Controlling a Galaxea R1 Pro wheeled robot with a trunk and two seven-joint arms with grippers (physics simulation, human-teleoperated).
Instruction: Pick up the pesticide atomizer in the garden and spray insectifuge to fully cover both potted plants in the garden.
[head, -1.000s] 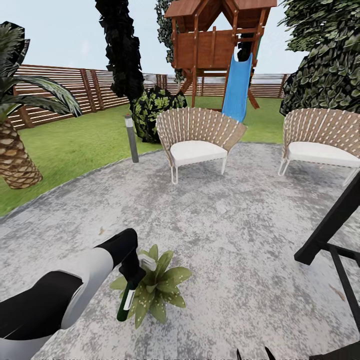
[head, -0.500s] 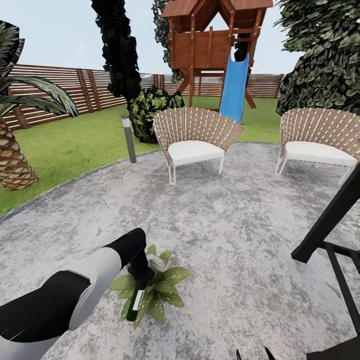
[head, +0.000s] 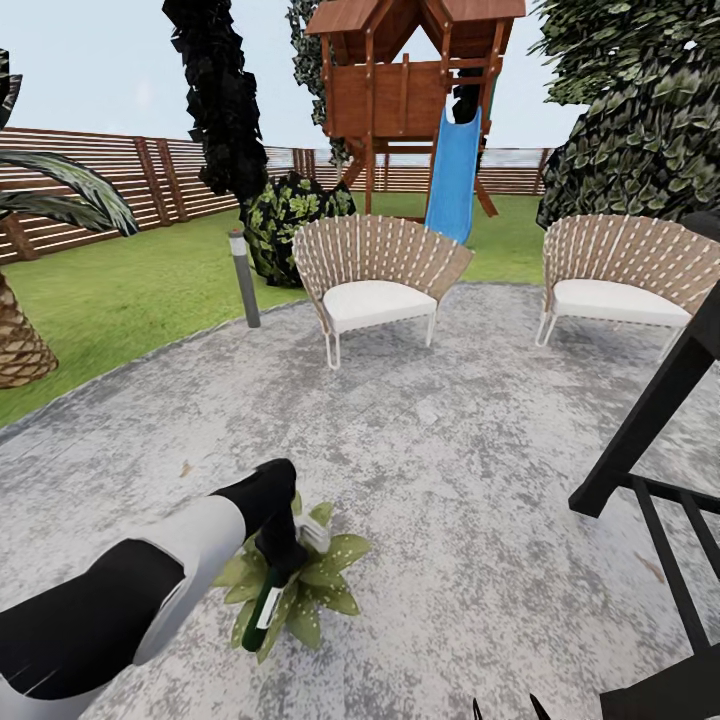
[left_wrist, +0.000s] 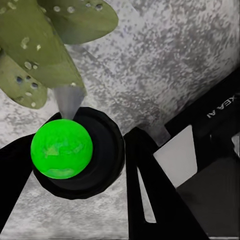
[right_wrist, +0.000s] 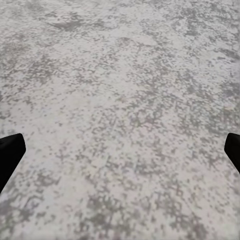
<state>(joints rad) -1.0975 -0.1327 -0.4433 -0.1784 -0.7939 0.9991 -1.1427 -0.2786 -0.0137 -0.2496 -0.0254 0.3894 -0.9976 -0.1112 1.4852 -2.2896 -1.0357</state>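
My left gripper (head: 279, 547) is shut on the pesticide atomizer (head: 264, 608), a dark green bottle with a white label. It hangs bottle-down and slightly tilted, its whitish trigger head (head: 315, 535) level with the gripper, right over one potted plant (head: 322, 580), a low rosette of olive leaves on the grey patio. In the left wrist view a bright green ball shows on the atomizer's dark round end between the black fingers (left_wrist: 150, 190), and white specks dot the plant's leaves (left_wrist: 45, 50). My right gripper (right_wrist: 120, 150) is open over bare paving; its fingertips (head: 505, 710) peek in at the head view's lower edge.
Two wicker chairs (head: 375, 280) (head: 610, 275) stand at the patio's far side. A grey bollard lamp (head: 243, 278), a round bush (head: 290, 215) and a palm trunk (head: 15, 335) lie left. A black frame (head: 650, 440) stands right. The playhouse slide (head: 450, 175) and fence (head: 100, 170) lie behind.
The whole head picture has slid left, so the camera turned. My left gripper carried the atomizer a little further over the middle of the plant.
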